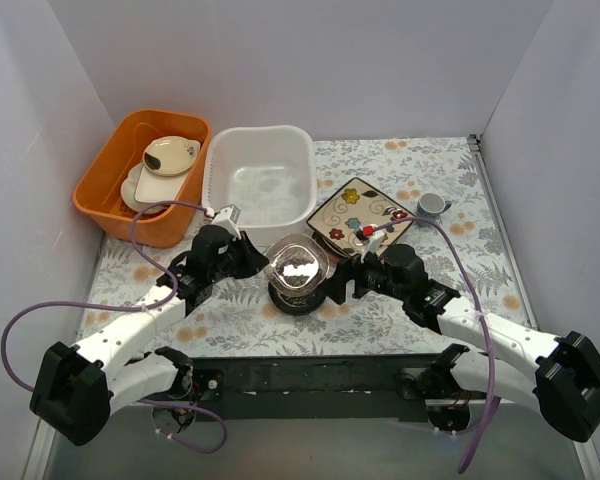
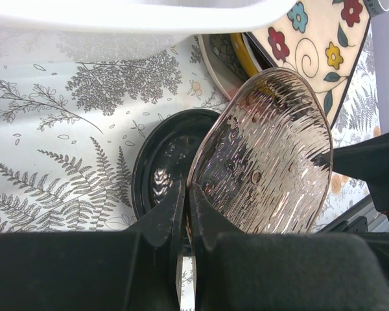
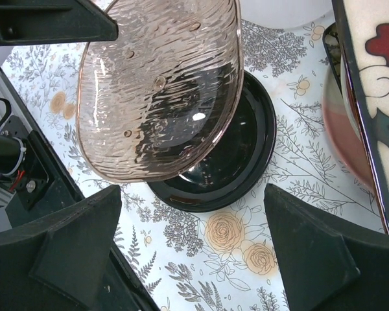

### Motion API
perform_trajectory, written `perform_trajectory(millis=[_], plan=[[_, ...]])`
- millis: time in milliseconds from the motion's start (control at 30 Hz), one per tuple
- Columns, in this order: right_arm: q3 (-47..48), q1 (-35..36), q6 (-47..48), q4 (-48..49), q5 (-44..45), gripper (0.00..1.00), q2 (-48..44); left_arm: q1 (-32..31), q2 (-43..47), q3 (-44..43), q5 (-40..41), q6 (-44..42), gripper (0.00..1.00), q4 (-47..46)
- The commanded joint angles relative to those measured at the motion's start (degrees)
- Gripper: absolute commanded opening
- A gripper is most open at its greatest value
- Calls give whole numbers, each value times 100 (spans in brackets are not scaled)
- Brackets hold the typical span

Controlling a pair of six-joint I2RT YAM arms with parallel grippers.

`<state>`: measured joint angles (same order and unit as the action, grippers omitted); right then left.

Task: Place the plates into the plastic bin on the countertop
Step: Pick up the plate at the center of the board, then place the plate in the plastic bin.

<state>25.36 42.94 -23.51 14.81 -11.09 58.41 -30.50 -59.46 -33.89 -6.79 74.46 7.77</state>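
My left gripper [image 1: 260, 258] [image 2: 188, 194] is shut on the rim of a pinkish ribbed glass rounded-square plate [image 1: 298, 262] [image 2: 272, 155] [image 3: 159, 91] and holds it tilted above the small dark glossy round plate [image 1: 298, 298] [image 2: 165, 162] [image 3: 240, 155], which lies on the countertop [image 1: 230, 310]. My right gripper [image 1: 338, 283] [image 3: 191, 214] is open and empty, just right of the dark plate. The white plastic bin [image 1: 263, 185] [image 2: 136, 19] stands behind them, with nothing visible inside. The cream square floral plate [image 1: 358, 215] [image 2: 311, 52] [image 3: 369, 78] tops a stack of plates right of the bin.
An orange tub [image 1: 120, 180] with cream dishes stands left of the bin. A small grey cup [image 1: 431, 205] sits at the back right. Walls close in the back and both sides.
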Motion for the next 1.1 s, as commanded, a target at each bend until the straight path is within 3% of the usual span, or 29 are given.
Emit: perform_trajectory(millis=[0,733,1067], plan=[[-49,39,136,242,-104,98,-181,-17,146,-364,274,-1,0,32],[-137,39,215,233,-253,98,-181,0,-997,-1884,1012,-274,0,312],[-172,39,180,233,-156,98,-102,439,-1682,-2649,688,-212,0,444]])
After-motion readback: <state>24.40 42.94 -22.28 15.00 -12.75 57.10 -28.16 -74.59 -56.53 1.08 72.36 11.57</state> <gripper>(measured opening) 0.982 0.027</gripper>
